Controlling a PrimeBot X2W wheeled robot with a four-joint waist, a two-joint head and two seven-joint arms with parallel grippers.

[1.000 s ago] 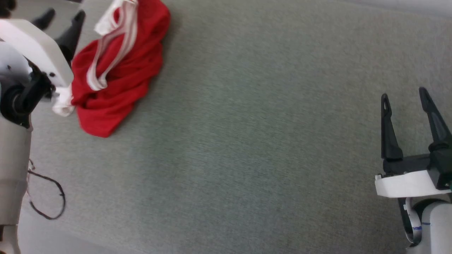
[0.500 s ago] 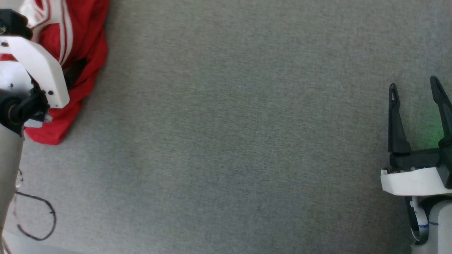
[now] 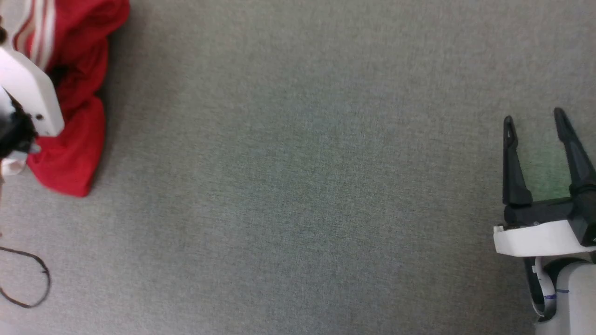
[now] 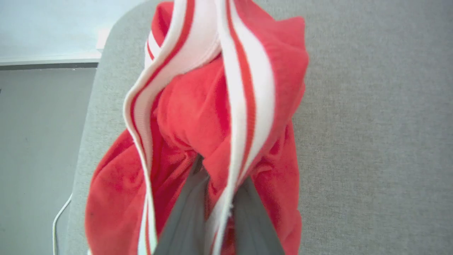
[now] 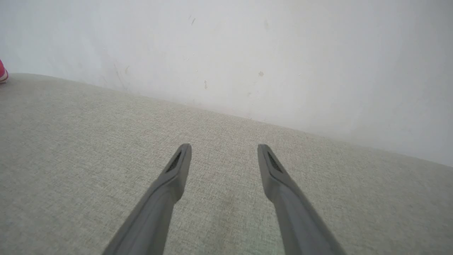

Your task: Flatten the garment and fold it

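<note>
Garment is lying bunched at the far left of the grey fabric surface, a fold with striped trim being pinched between the left gripper's narrowed fingers. The right gripper is hovering wide and empty, well apart from it.

- right gripper: two long black fingers, tapered, a slot near each tip
- white mount at the finger bases, with a black crossbar on top of it
- below the mount: pale grey forearm and a flat white cable with blue marks
- far left of the mount: white plate with small dark screw holes, black joint, thin black cable loop
</note>
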